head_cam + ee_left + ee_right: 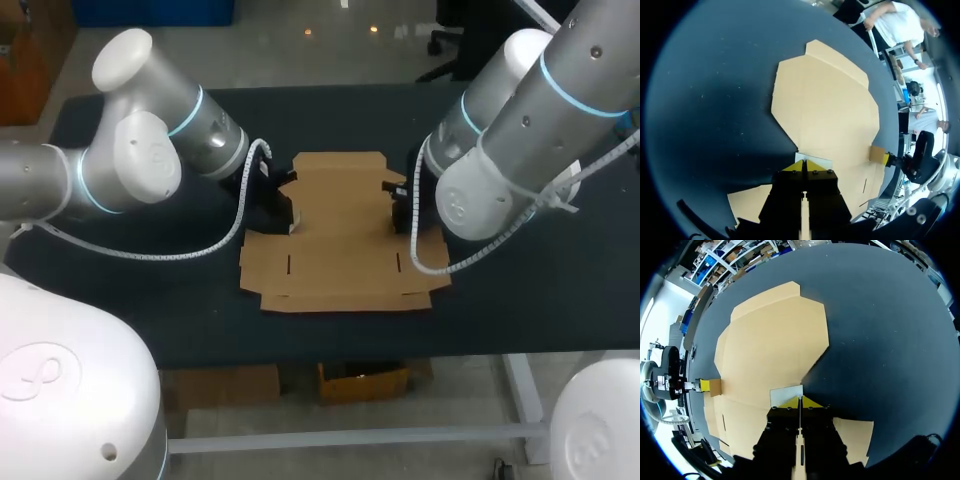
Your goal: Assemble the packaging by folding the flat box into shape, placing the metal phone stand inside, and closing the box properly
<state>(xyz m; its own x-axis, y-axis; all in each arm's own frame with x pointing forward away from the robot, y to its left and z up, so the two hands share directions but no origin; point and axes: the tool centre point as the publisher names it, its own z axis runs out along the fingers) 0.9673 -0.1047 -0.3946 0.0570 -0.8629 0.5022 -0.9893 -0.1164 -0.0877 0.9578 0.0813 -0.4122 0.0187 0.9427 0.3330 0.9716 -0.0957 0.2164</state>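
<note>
Flat box lies mid-table. Left gripper is pinched on the raised left flap, right gripper on the right flap. Risk: uneven pulls could tear a flap, skew the creases, or let the thin card slip free. Phone stand not in view.

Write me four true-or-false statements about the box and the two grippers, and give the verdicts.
1. The cardboard box lies mostly flat on the table. True.
2. The metal phone stand sits on the box. False: no stand is in view.
3. The left gripper and the right gripper are at opposite sides of the box. True.
4. Both grippers' fingers are spread wide. False: each pair is shut on a side flap of the box.
</note>
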